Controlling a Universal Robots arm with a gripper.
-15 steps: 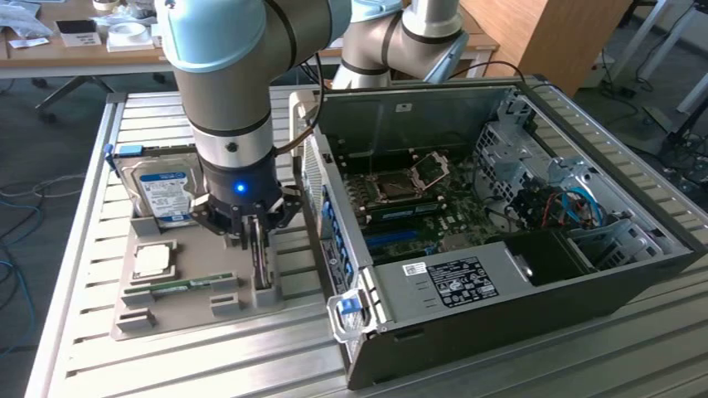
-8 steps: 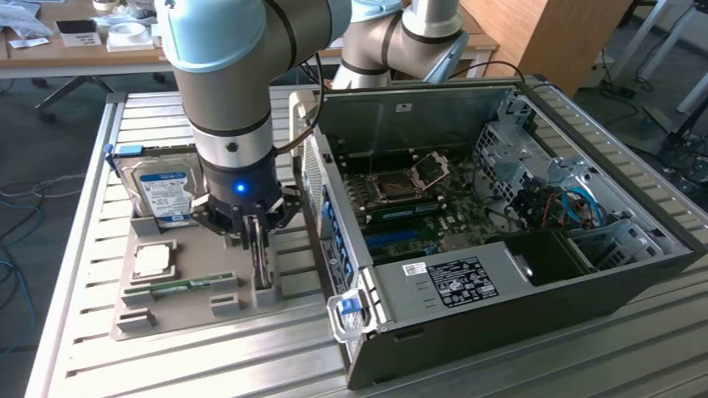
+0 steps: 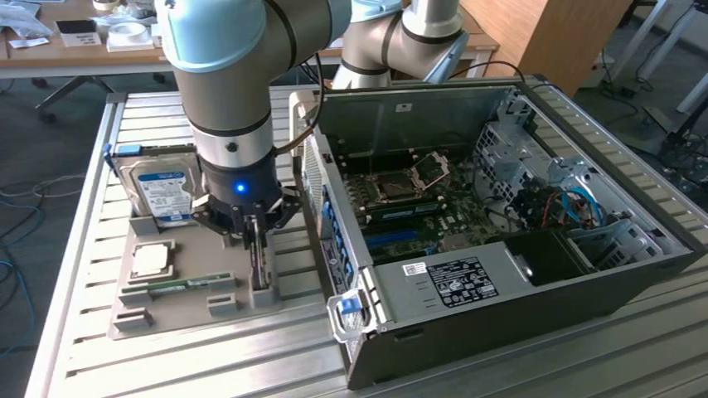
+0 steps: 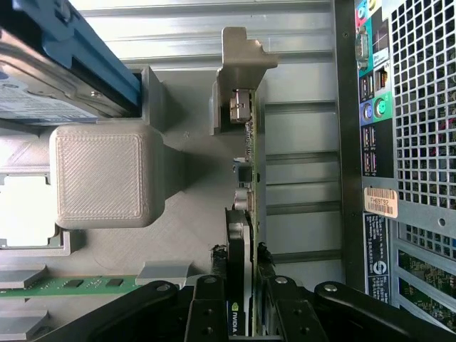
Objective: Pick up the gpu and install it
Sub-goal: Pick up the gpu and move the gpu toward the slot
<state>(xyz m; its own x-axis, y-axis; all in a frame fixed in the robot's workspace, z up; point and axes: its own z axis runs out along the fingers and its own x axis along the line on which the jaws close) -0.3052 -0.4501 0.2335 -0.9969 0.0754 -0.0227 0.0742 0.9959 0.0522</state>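
gpu (image 3: pixel 261 272) stands on edge in a slot of the grey holder (image 3: pixel 166 313), lower left of the exterior view, on the counter (image 3: pixel 89 365) beside the open PC case (image 3: pixel 498 332). Pincer (image 3: pixel 257 240) straddles its top edge; it's clamped now. Likely light, stiff, fragile: hold the board faces mid-length, off components and bracket (image 4: pixel 239 57).

Edge-on gpu (image 4: pixel 249 164) upright in grey holder (image 4: pixel 100 167) — claw (image 4: pixel 244 267) closed on its edge
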